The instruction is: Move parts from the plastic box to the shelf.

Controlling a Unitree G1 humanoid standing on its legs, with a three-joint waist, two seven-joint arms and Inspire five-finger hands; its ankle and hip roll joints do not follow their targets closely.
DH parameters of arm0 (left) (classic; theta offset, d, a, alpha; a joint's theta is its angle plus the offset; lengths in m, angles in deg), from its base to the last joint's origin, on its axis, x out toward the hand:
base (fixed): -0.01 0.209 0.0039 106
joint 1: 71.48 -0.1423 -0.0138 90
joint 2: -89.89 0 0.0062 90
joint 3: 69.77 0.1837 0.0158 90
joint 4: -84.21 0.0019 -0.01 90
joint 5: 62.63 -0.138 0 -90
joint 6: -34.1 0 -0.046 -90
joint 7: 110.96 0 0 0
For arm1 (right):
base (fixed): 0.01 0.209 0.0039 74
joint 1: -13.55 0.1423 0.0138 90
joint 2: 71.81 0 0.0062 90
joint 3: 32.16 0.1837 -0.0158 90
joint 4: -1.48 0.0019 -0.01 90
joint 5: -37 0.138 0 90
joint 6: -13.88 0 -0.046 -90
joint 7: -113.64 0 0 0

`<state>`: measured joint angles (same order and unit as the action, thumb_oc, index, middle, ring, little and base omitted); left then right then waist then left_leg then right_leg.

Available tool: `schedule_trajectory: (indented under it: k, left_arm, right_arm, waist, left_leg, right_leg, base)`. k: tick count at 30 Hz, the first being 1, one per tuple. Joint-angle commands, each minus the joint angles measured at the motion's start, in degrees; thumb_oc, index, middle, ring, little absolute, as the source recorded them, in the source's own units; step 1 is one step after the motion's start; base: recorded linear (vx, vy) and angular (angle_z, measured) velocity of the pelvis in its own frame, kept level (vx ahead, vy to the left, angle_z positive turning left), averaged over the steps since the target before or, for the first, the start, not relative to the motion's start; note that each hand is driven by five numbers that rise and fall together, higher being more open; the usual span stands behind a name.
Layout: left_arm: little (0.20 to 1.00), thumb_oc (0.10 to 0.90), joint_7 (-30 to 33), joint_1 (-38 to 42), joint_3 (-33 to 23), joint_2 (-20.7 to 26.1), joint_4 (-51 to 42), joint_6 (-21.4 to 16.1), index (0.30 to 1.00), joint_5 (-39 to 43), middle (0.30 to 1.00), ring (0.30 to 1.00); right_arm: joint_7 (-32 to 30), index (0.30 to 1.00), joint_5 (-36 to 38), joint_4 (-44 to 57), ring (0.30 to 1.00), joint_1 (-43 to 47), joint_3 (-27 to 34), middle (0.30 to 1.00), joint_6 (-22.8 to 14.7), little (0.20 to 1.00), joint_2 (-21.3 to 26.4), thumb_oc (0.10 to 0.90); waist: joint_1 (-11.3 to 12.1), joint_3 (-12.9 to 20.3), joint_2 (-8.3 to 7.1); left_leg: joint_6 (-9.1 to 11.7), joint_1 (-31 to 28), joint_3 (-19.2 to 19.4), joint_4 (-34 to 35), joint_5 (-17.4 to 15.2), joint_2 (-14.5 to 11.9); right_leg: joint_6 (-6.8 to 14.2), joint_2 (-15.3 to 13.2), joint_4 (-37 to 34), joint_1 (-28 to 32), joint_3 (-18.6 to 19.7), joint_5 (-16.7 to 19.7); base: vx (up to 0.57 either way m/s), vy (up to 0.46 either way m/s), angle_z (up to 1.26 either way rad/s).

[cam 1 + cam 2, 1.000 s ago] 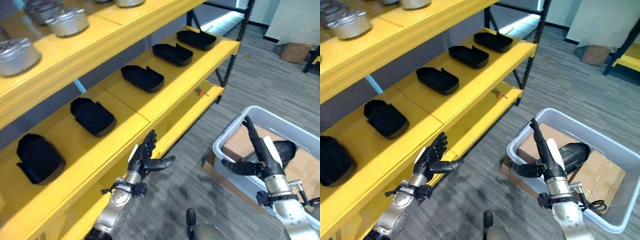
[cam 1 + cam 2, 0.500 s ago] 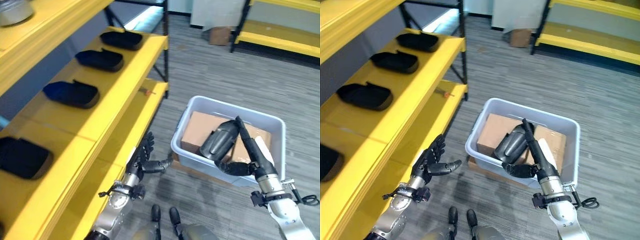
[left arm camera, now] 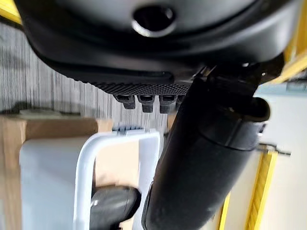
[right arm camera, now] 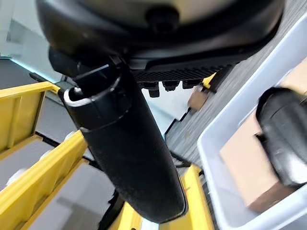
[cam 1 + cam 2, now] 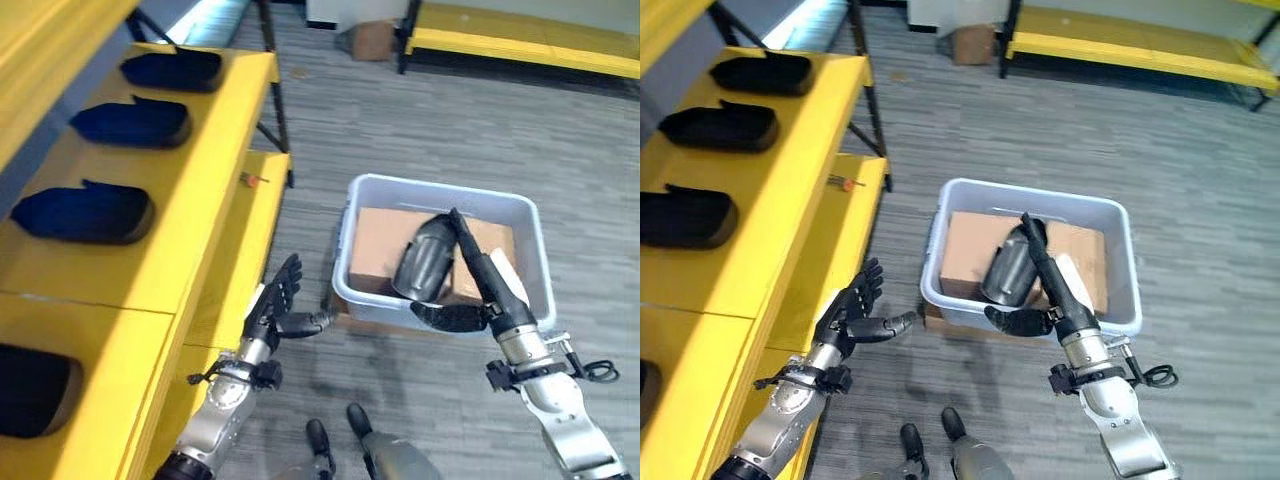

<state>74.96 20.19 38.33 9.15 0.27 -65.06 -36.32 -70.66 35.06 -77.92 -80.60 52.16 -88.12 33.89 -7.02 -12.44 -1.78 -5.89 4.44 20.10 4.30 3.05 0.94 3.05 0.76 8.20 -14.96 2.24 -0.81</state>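
Pickup comes first: our right hand [image 5: 470,300], fingers spread straight, hovers short of the dark part [image 5: 422,262] in the plastic box [image 5: 440,188]; next we must close on it.

Plastic box [image 5: 538,262] translucent grey; part [image 5: 424,262] glossy black; cardboard [image 5: 372,248] matt

yellow shelf [image 5: 190,230] | four black parts [image 5: 85,212] in a row | grey box [image 5: 440,190] on floor [image 5: 420,120]

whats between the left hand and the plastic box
Bare grey floor, seen in both eye views. The left hand hangs open beside the yellow shelf, its thumb pointing toward the plastic box, with a gap of floor between them.
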Motion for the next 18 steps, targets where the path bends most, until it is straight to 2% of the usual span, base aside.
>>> schedule_trajectory:
  k: [1, 4, 6, 7, 8, 11, 12, 18]
  left_arm:
    - [1.0, 0.9, -0.25, 1.86, -3.22, 0.82, -5.61, -5.77, 1.0, -2.09, 1.0, 1.0]
    - [1.0, 0.9, -0.22, 1.74, -3.55, 1.03, -5.96, -5.65, 1.0, -2.38, 1.0, 1.0]
    - [1.0, 0.9, -0.48, 2.2, -3.03, 1.23, -5.91, -5.62, 1.0, -2.46, 1.0, 1.0]
    - [1.0, 0.9, -0.48, 2.21, -3.0, 1.25, -5.9, -5.62, 1.0, -2.45, 1.0, 1.0]
    - [1.0, 0.9, -0.57, 2.87, -2.55, 1.45, -5.55, -5.56, 1.0, -2.48, 1.0, 1.0]
    - [1.0, 0.9, -0.48, 2.9, -2.91, 1.63, -4.77, -4.98, 1.0, -3.84, 1.0, 1.0]
    - [1.0, 0.9, -0.63, 2.61, -3.12, 1.62, -4.75, -4.88, 1.0, -3.97, 1.0, 1.0]
    - [1.0, 0.9, -1.92, -0.31, -4.39, 1.07, -5.1, -4.31, 1.0, -2.7, 1.0, 1.0]
  right_arm:
    - [-1.97, 1.0, -0.36, 4.07, 1.0, 3.64, 1.27, 1.0, -4.27, 1.0, -1.34, 0.9]
    - [-2.19, 1.0, -1.17, 4.63, 1.0, 2.76, 2.1, 1.0, -3.99, 1.0, -1.66, 0.9]
    - [-2.16, 1.0, -1.5, 5.16, 1.0, 1.96, 2.63, 1.0, -3.95, 1.0, -1.64, 0.9]
    - [-2.15, 1.0, -1.5, 5.19, 1.0, 1.92, 2.66, 1.0, -3.94, 1.0, -1.66, 0.9]
    - [-2.14, 1.0, -1.4, 5.46, 1.0, 1.41, 3.06, 1.0, -4.06, 1.0, -1.73, 0.9]
    - [-2.36, 1.0, -1.18, 5.53, 1.0, 1.09, 3.13, 1.0, -3.85, 1.0, -2.01, 0.9]
    - [-2.15, 1.0, -1.0, 5.37, 1.0, 1.16, 3.05, 1.0, -3.78, 1.0, -1.84, 0.9]
    - [-2.06, 1.0, -0.62, 6.16, 1.0, -0.89, 5.33, 1.0, -4.0, 1.0, -0.42, 0.9]
  waist:
    - [0.11, 1.72, -0.53]
    - [-0.46, 1.85, -1.0]
    - [-1.04, 2.16, -1.85]
    - [-1.03, 2.17, -1.9]
    - [-1.23, 2.5, -2.43]
    - [-0.12, 3.89, -4.13]
    - [-0.07, 4.29, -4.3]
    - [-0.24, 5.41, -2.93]
  left_leg:
    - [4.2, -2.96, -3.15, -2.57, -4.49, -4.23]
    - [4.67, -3.04, -4.73, -3.8, -5.41, -3.92]
    - [5.03, -2.81, -6.37, -4.91, -6.1, -3.52]
    - [5.01, -2.75, -6.38, -5.03, -6.14, -3.48]
    - [5.42, -2.46, -7.48, -5.58, -6.41, -3.57]
    - [6.6, -3.13, -7.57, -6.13, -6.96, -4.16]
    - [7.02, -3.5, -7.91, -5.87, -6.61, -4.71]
    - [9.05, -5.15, -8.42, -2.97, -4.17, -8.28]
  right_leg:
    - [4.72, -11.32, -1.53, 2.09, -6.34, 9.47]
    - [6.41, -15.62, -4.41, 1.37, -3.34, 14.79]
    - [7.37, -16.49, -5.75, 2.23, -0.32, 16.76]
    - [7.41, -16.55, -5.82, 2.25, -0.31, 16.81]
    - [7.69, -16.43, -6.34, 2.75, 1.75, 16.6]
    - [8.54, -16.75, -8.96, 4.78, -1.7, 15.87]
    - [8.79, -15.85, -8.93, 5.22, -1.36, 15.11]
    - [6.75, -12.78, -9.65, 7.44, -4.5, 9.75]
  base:
    - [0.11, -0.111, -1.0]
    - [0.07, -0.133, -0.2]
    - [0.05, -0.14, 0.31]
    - [0.03, -0.149, 0.54]
    - [0.04, -0.15, 0.73]
    - [0.06, -0.242, 0.54]
    - [0.07, -0.229, -0.12]
    - [0.07, -0.199, -0.03]
